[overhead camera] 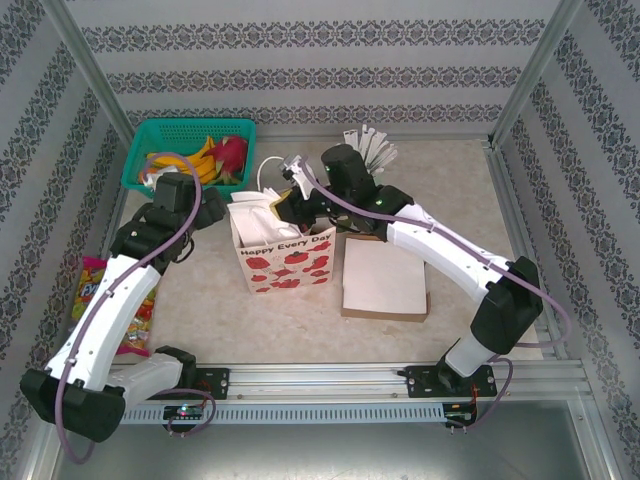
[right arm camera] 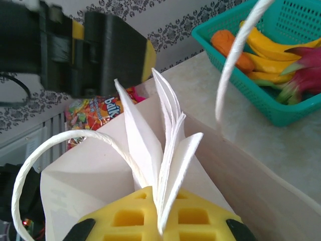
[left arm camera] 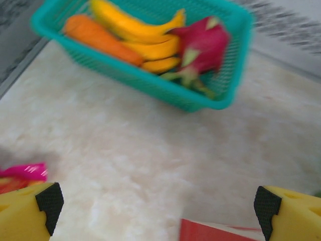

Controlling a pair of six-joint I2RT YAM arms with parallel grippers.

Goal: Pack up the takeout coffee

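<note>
Clamping a sheaf of folded white napkins [right arm camera: 168,150] tight between the jaws of the right gripper [right arm camera: 160,223], directly over the open mouth of the strawberry-printed paper bag [overhead camera: 285,262], itself standing upright mid-counter [overhead camera: 200,310]. Brushing past the bag's white cord handles [right arm camera: 220,100], arching up on either side of the napkins.

Hovering just left of the bag with the left gripper [left arm camera: 158,201], jaws spread wide apart and gripping nothing, over bare counter.

Failing to place the takeout coffee: cannot tell its whereabouts, with the bag's depths hiding behind the napkins and the yellow fingers [right arm camera: 125,218].

Crowding the surroundings:
- Sitting in the far left corner, a teal basket [overhead camera: 150,135] carrying bananas [left arm camera: 135,25], a carrot [left arm camera: 100,37] and a dragon fruit [left arm camera: 203,45].
- Lying at the counter's left edge, a bright candy packet [overhead camera: 95,290], partly under the left arm.
- Lying just right of the bag, beneath the right arm, a flat stack of white sheets [overhead camera: 385,280] on a brown base.
- Fanning out at the far side, behind the right arm, white-wrapped sticks [overhead camera: 370,150].
</note>
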